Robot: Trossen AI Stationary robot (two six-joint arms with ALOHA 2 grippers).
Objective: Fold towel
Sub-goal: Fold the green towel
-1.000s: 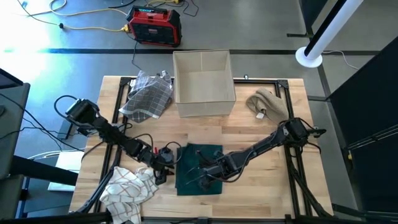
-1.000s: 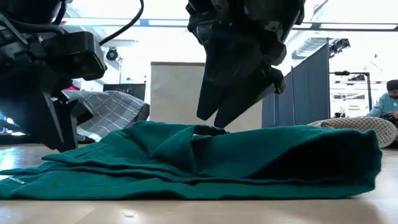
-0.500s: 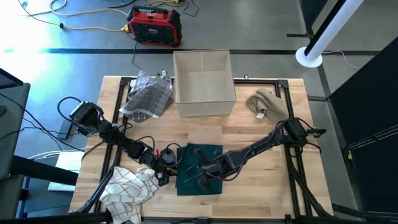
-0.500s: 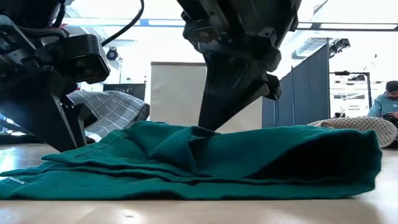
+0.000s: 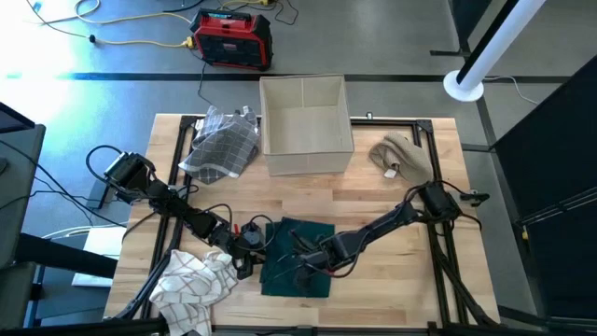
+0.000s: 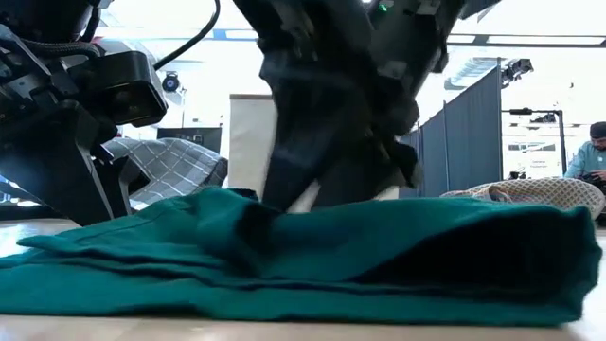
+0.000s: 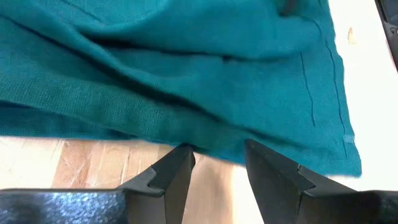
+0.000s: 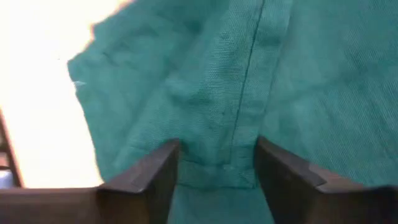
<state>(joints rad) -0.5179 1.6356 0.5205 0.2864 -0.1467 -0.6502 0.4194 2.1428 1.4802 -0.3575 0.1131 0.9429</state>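
Observation:
A dark green towel [image 5: 297,261] lies rumpled in several layers on the wooden table near its front edge, and fills the low view [image 6: 312,265]. My right gripper [image 5: 302,262] is down on the towel's middle, with its fingers [image 8: 217,155] open over the cloth. My left gripper [image 5: 251,245] is low at the towel's left edge. It is open, and bare wood shows between its fingertips [image 7: 217,152]. My right gripper is at the towel [image 8: 217,171] with its two fingers open, coming from above and slanting from the table's right. The towel lies on the table. My left gripper's fingertips [image 7: 185,151] stand at the towel's left edge [image 7: 205,146]; I cannot tell whether they touch it.
A beige open box [image 5: 305,126] stands at the table's far middle. A grey checked cloth [image 5: 222,145] lies to its left and a tan cloth [image 5: 401,157] to its right. A white checked cloth [image 5: 191,280] lies at the near left. A person [image 6: 592,156] sits far off.
My right gripper has gone down and toward the table's near left edge. The towel has slid with it toward the near edge, and its top folds have bunched up under the gripper.

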